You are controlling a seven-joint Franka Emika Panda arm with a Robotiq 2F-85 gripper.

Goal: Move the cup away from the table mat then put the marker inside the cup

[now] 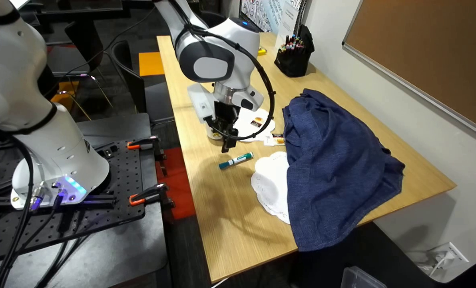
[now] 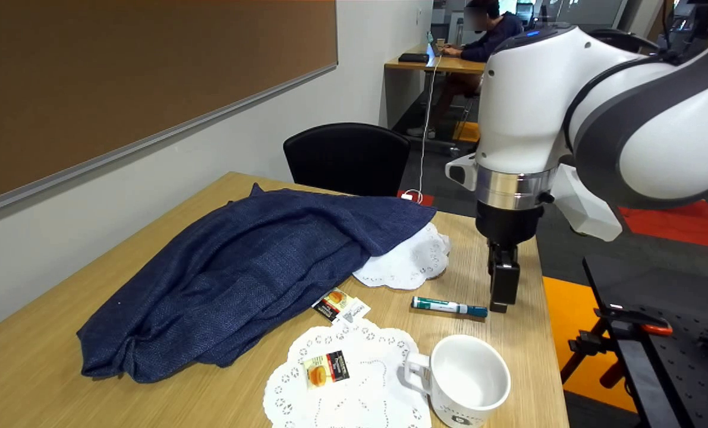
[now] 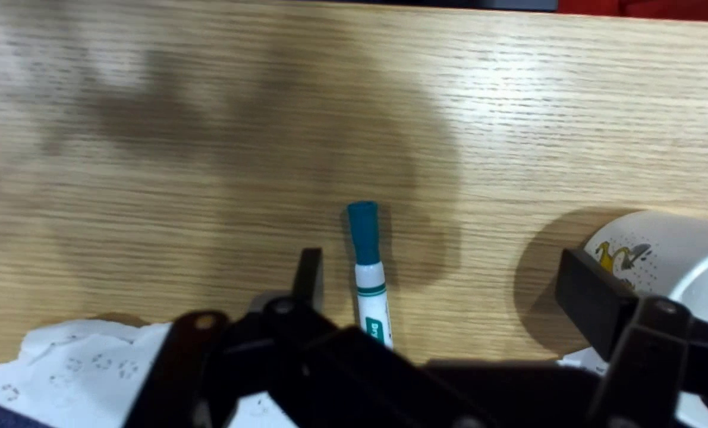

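The cup (image 2: 471, 374) is a white mug standing upright at the edge of the lacy white table mat (image 2: 383, 410), its handle over the mat. Whether its base touches the mat I cannot tell. In an exterior view the cup (image 1: 213, 134) is mostly hidden behind my gripper (image 1: 227, 144); in the wrist view it is at the right (image 3: 645, 249). The marker (image 2: 449, 307), white and green with a teal cap, lies on bare table near the cup; it also shows in the wrist view (image 3: 370, 279). My gripper (image 3: 449, 285) is open and empty, above the table, the marker appearing between its fingers, nearer the left one.
A large dark blue cloth (image 1: 337, 168) covers part of another white doily (image 1: 271, 180). A tea packet (image 2: 325, 368) lies on the mat and more packet (image 2: 339, 304) lies beside the cloth. A black case of pens (image 1: 293, 56) stands at the wall. The table edge is close to the gripper.
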